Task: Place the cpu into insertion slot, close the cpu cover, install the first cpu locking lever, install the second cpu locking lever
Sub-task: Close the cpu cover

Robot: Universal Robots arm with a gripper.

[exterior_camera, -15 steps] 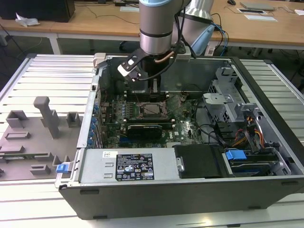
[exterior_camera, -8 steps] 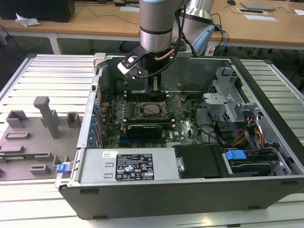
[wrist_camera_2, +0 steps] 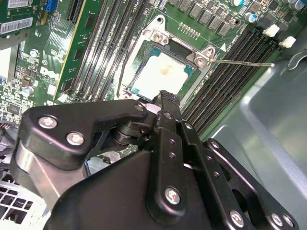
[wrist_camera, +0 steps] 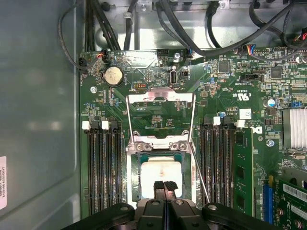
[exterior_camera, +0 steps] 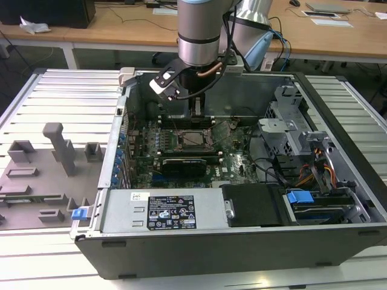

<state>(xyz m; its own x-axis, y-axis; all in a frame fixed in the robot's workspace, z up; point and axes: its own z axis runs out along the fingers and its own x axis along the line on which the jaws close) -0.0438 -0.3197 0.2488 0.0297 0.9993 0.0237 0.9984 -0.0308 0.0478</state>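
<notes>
Black tool [wrist_camera: 165, 186] with shiny silver screws [wrist_camera_2: 76, 139]. Above it, round grey arm [exterior_camera: 198, 36] with pale blue band [exterior_camera: 199, 3], black cable [exterior_camera: 227, 33] alongside.

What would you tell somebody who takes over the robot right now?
Tool: shut, holding nothing, tips right over the cpu.
Cpu: lying in the socket, pale top facing up.
Cpu cover: swung open, away from the socket.
Lever rod: sticking out loose beside the socket, not latched.
Done: cpu is in its slot.
Left: closing the cover and both locking levers.
</notes>
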